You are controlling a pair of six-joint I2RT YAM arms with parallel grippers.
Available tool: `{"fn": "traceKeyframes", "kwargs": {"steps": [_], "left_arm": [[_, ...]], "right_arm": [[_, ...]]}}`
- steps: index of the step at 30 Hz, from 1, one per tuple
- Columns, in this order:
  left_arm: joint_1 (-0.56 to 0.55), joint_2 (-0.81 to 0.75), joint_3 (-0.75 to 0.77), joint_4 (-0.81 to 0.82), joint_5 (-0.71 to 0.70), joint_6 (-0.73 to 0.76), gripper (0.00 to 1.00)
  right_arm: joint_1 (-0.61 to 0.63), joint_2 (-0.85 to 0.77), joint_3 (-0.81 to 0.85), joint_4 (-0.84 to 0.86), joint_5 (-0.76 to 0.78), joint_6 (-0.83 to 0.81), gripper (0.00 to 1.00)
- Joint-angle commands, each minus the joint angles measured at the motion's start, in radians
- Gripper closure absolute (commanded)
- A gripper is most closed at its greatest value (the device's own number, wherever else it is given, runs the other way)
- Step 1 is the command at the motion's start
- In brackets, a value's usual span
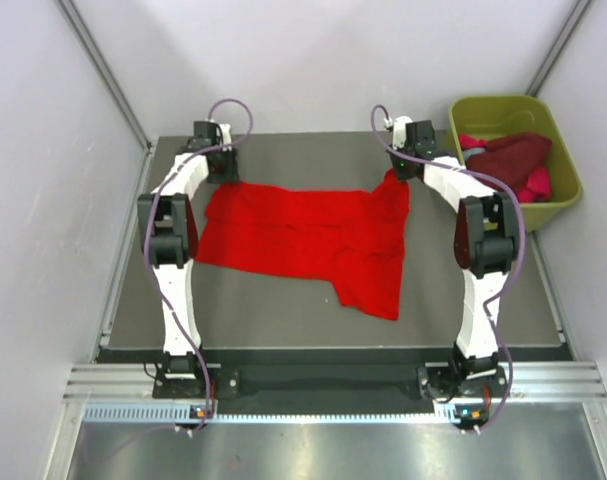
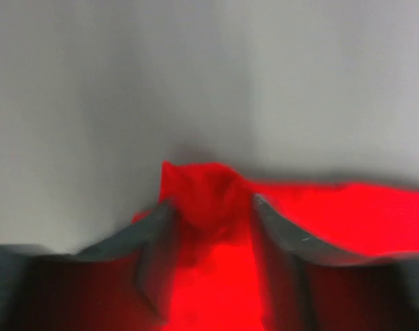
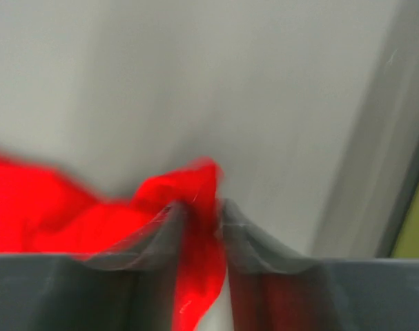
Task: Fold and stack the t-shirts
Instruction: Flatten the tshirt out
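Observation:
A large bright red t-shirt [image 1: 303, 240] lies spread between my two grippers over the far half of the table, its lower part draped on the mat. My left gripper [image 1: 220, 172] is half open at its far left corner, and red cloth [image 2: 206, 200] bunches between the fingers [image 2: 157, 234]. My right gripper [image 1: 396, 170] is shut on its far right corner, with cloth [image 3: 195, 186] pinched between the fingers [image 3: 240, 234]. A dark maroon t-shirt [image 1: 511, 158] and a magenta-pink one [image 1: 538, 184] lie in the tub.
An olive-green plastic tub [image 1: 558, 140] stands at the far right, on the dark table mat [image 1: 283, 310]. White walls enclose the table on three sides.

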Motion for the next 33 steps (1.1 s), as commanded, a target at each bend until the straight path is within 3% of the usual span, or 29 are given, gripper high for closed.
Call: {"fn": "traceKeyframes", "kwargs": {"steps": [1,2,5,10,15,20,27,33], "left_arm": [[-0.030,-0.018,0.144,0.091,-0.107,-0.002,0.32],[-0.030,-0.019,0.154,0.092,-0.119,-0.001,0.28],[-0.030,-0.081,0.135,0.080,-0.131,-0.025,0.26],[-0.021,-0.323,-0.103,0.085,-0.113,-0.048,0.27],[-0.006,-0.446,-0.293,0.031,-0.104,-0.042,0.30],[0.079,-0.417,-0.363,0.028,0.016,-0.099,0.42],[0.117,-0.282,-0.330,0.020,0.092,-0.142,0.34],[0.126,-0.217,-0.330,0.025,0.155,-0.165,0.39]], "right_arm": [[-0.018,0.042,0.186,0.117,0.031,0.010,0.62],[-0.015,0.056,0.215,0.114,0.039,0.002,0.54],[-0.009,-0.026,0.170,0.099,0.063,0.016,0.45],[-0.009,-0.286,-0.045,0.047,0.048,0.022,0.43],[-0.006,-0.478,-0.175,-0.154,-0.182,0.093,0.43],[0.009,-0.587,-0.319,-0.157,-0.248,0.113,0.43],[0.017,-0.558,-0.425,-0.183,-0.345,0.125,0.42],[0.046,-0.523,-0.458,-0.162,-0.372,0.143,0.42]]}}
